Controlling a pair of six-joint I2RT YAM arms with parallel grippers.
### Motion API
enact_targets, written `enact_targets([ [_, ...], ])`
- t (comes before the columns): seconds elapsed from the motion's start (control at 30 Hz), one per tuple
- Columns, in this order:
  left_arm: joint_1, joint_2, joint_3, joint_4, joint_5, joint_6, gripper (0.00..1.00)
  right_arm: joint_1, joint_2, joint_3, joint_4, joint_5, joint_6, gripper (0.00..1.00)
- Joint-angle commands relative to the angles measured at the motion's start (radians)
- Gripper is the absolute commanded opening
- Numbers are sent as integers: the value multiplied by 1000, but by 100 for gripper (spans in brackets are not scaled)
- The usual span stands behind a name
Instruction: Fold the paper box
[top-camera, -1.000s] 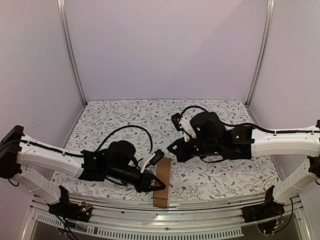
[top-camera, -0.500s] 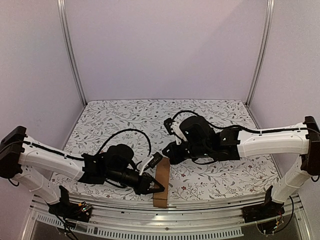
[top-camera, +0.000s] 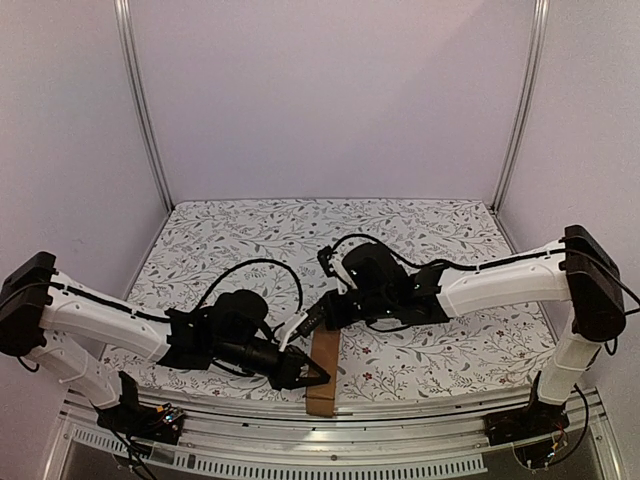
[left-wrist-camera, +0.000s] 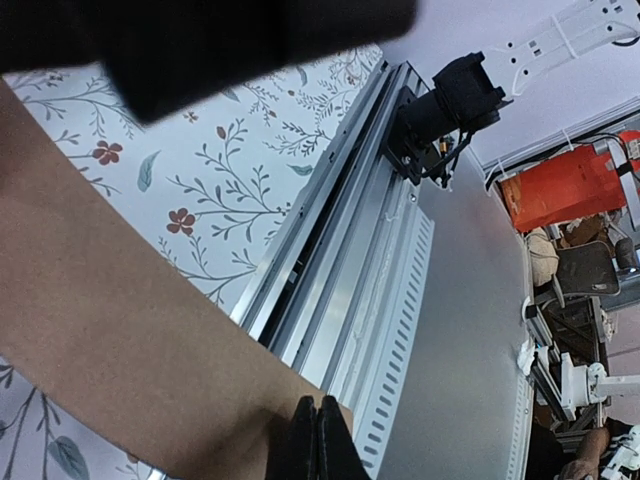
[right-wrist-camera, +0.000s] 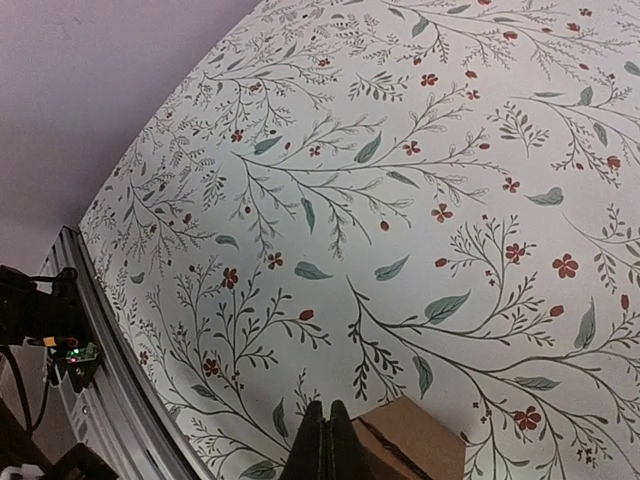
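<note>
Top external: left gripper (left-wrist-camera: 318, 412), jaws closed, tips at box (top-camera: 324, 398) middle. Right gripper (right-wrist-camera: 322, 415), jaws pressed together, empty, just beside box's far end.

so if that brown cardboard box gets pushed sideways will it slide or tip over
Probably slides: the plain brown oblong cardboard box lies flat and low on the floral tablecloth, so tipping seems unlikely. It looks light and thin-walled, so a push may dent it. Its near end reaches over the aluminium rail, so it might skew or drop off.
</note>
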Motion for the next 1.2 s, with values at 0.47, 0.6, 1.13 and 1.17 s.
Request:
enact_targets([
  [0.47, 4, 41, -29, -43, -45, -11, 0, -7, -21, -117, 65, -48, 38, 0],
  [0.6, 4, 37, -16, -61, -62, -13, 0, 2, -102, -138, 51, -56, 44, 0],
  [1.13, 126, -12, 176, -204, -14, 26, 0, 135, -382, -334, -47, 75, 76, 0],
  [1.17, 140, -6, 184, -205, -12, 32, 0, 144, -396, -342, -47, 79, 83, 0],
])
